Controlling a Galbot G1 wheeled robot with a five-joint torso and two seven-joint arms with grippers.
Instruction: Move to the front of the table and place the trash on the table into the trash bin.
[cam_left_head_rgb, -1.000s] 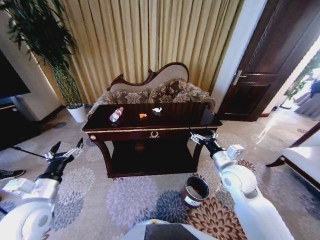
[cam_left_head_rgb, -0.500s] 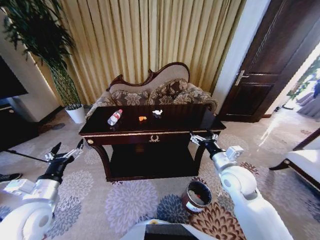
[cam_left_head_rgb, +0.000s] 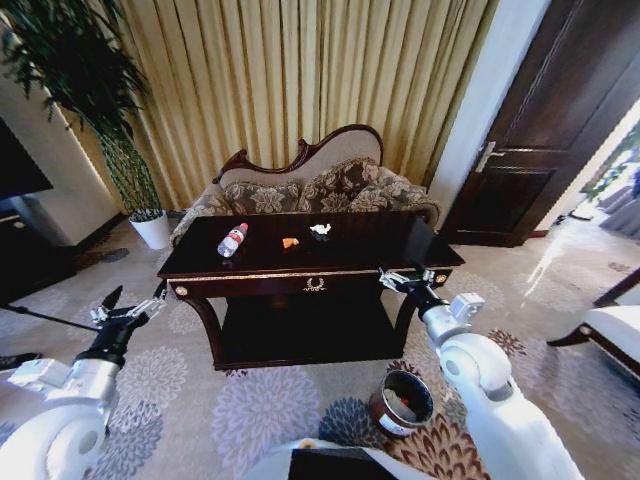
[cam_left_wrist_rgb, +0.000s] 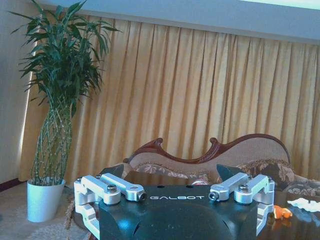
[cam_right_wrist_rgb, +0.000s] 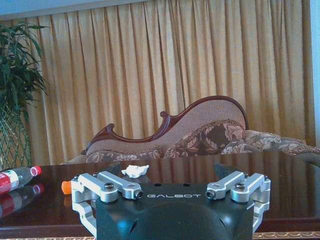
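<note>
1. Since the earlier frames the whole head view has shifted — the camera has drawn nearer to the table (cam_left_head_rgb: 310, 262), which now looms larger, while the things on it lie as they did.
2. That dark glossy surface stands before a patterned sofa (cam_left_head_rgb: 320, 185) and gold curtains (cam_left_head_rgb: 300, 80), with a potted plant (cam_left_head_rgb: 90, 90) to the robot's left.
3. On the floral carpet, the trash bin (cam_left_head_rgb: 402, 402) sits by the table's right front leg, beside the right arm.
4. Both arms are held low in front of the table — the left gripper (cam_left_head_rgb: 130, 310) off its left corner, fingers spread apart; the right gripper (cam_left_head_rgb: 407, 279) near its right front edge, fingers likewise apart.
5. On the surface the bottle (cam_left_head_rgb: 232, 240) lies on its side toward the left.
6. An orange scrap (cam_left_head_rgb: 290, 242) lies near the middle.
7. Just right of it rests a white scrap (cam_left_head_rgb: 321, 230).
</note>
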